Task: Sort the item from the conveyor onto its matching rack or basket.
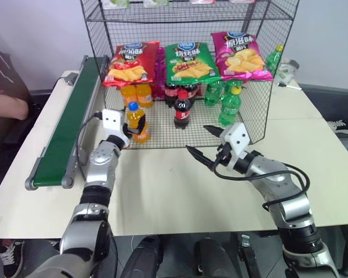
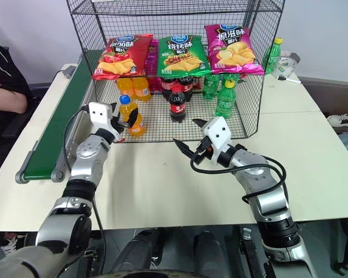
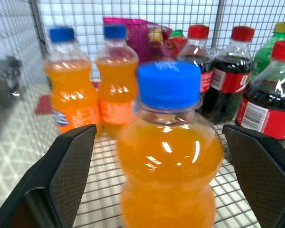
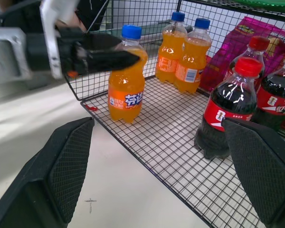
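Observation:
The item, a small orange soda bottle (image 1: 137,121) with a blue cap, stands upright at the front left corner of the black wire rack's (image 1: 261,104) bottom shelf. My left gripper (image 1: 129,128) is open, with a finger on either side of the bottle (image 3: 168,156) and a gap to each. My right gripper (image 1: 198,139) hangs open over the table in front of the rack, nothing between its fingers. The dark green conveyor (image 1: 69,124) runs along the table's left side with nothing on it.
Behind the item stand two more orange bottles (image 1: 136,94), beside them red-capped cola bottles (image 1: 182,110) and green bottles (image 1: 229,107). Chip bags (image 1: 188,62) hang across the rack's front. A person's arm (image 1: 3,104) rests at the far left.

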Tool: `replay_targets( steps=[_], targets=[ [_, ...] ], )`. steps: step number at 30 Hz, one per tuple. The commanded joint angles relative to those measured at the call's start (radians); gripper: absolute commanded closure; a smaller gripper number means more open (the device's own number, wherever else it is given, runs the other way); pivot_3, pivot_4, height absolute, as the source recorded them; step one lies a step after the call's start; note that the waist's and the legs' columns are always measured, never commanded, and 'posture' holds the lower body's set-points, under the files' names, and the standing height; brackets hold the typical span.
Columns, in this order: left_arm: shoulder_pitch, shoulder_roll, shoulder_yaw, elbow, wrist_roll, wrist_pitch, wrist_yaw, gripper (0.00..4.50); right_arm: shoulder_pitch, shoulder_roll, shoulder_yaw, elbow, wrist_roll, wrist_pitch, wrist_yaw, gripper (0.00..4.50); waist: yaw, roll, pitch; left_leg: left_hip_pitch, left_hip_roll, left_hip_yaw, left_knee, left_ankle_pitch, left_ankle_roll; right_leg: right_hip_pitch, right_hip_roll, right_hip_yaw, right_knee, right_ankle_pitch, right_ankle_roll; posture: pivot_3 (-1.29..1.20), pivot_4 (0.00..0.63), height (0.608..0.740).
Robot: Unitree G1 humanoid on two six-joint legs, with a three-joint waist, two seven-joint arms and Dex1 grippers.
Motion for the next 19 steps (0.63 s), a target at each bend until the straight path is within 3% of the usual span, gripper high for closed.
replay_targets(
  steps=[1,8,10,14,19],
  targets=[
    [0.056,0.032,0.005,-0.194,-0.016,0.091,-0.002,0.05,0.003,-0.004,-0.009,-0.051,0.017,-0.004,0.004,0.00,0.001,0.000,0.000,0.000,0.000,0.000,0.000,0.000,0.000,0.000,0.000,0.000,0.000,0.000,0.000,0.00,0.150,0.740],
    [0.212,0.153,0.062,-0.500,-0.140,0.359,-0.081,0.05,-0.005,-0.023,-0.025,-0.046,0.025,0.001,0.022,0.00,-0.007,0.000,0.000,0.000,0.000,0.000,0.000,0.000,0.000,0.000,-0.001,0.000,0.000,0.000,0.000,0.00,0.150,0.740],
    [0.255,0.229,0.114,-0.571,-0.203,0.457,-0.124,0.05,-0.004,-0.056,-0.046,-0.049,0.043,0.021,0.052,0.00,-0.010,0.000,0.000,0.000,0.000,0.000,0.000,0.000,0.000,0.000,-0.001,0.000,0.000,0.000,0.000,0.00,0.150,0.740],
    [0.337,0.365,0.167,-0.663,-0.282,0.605,-0.209,0.05,0.006,-0.124,-0.087,-0.033,0.080,0.049,0.102,0.00,-0.012,0.001,0.000,0.000,0.001,0.000,-0.001,0.000,0.000,0.000,-0.001,0.000,0.000,0.000,-0.001,0.00,0.150,0.740],
    [0.401,0.427,0.201,-0.706,-0.325,0.670,-0.255,0.05,0.018,-0.175,-0.112,0.006,0.084,0.038,0.138,0.00,-0.007,0.002,0.000,0.001,0.001,0.000,-0.001,0.000,0.000,0.000,-0.002,0.001,-0.001,-0.001,-0.002,0.00,0.150,0.740]
  ],
)
